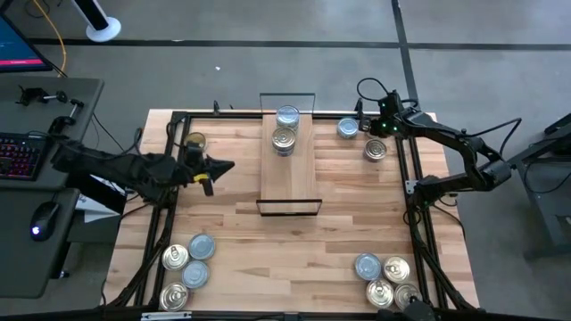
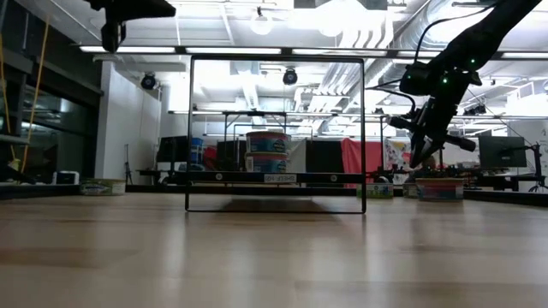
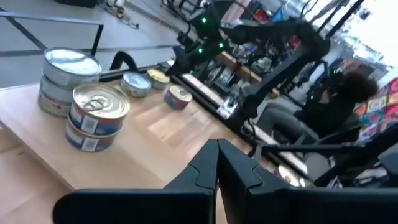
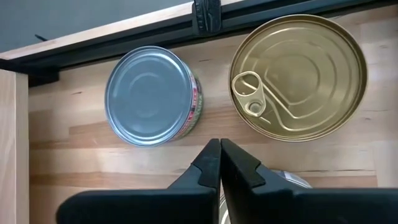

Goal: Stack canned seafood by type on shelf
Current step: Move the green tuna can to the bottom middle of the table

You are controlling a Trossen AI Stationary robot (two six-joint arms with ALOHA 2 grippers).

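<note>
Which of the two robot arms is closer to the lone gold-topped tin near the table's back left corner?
The left. The left gripper hangs shut just beside that gold-topped tin, while the right gripper hovers shut across the table, past the shelf.

I see my shelf (image 1: 290, 174) centre frame, two short tin stacks (image 1: 286, 129) at its upper end. Loose tins: three upper right (image 1: 376, 149), one upper left (image 1: 194, 141), clusters lower left (image 1: 187, 272) and lower right (image 1: 384, 278).

Grey floor (image 1: 268, 53) around the table — a desk with keyboard (image 1: 20, 153) and mouse (image 1: 39, 218) alongside.
</note>
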